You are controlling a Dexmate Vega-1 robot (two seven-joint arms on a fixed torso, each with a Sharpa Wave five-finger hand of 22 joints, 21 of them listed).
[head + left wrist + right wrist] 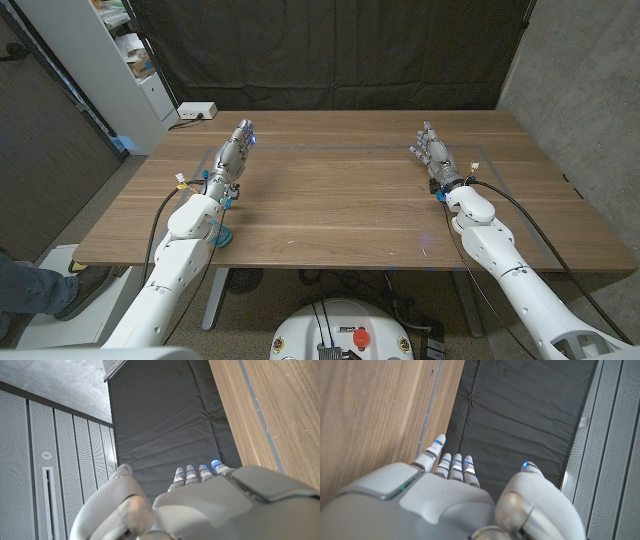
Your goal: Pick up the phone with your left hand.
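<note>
The left hand point(233, 153) reaches out over the left part of the wooden table point(340, 215), fingers straight and lying close side by side, with nothing in them; in the left wrist view the same hand point(200, 505) shows its fingertips point(190, 471) lined up together, lit blue at the ends, and the thumb point(122, 472) standing apart from them. The right hand point(436, 155) mirrors it over the right part of the table, fingers extended and slightly fanned, also holding nothing; in the right wrist view this hand point(450, 500) has its fingers point(455, 467) close together with the thumb point(530, 472) set off to one side. Both hands sit well apart from each other, with bare wood between them. I can see no phone on the table or in either hand, so I cannot tell where it is. A faint rectangular outline of tape point(370, 150) marks the tabletop between the hands. Past the far edge hangs a black curtain point(330, 55), and a white power strip point(196, 111) lies at the far left corner of the table, beside a white shelf unit point(120, 60).
</note>
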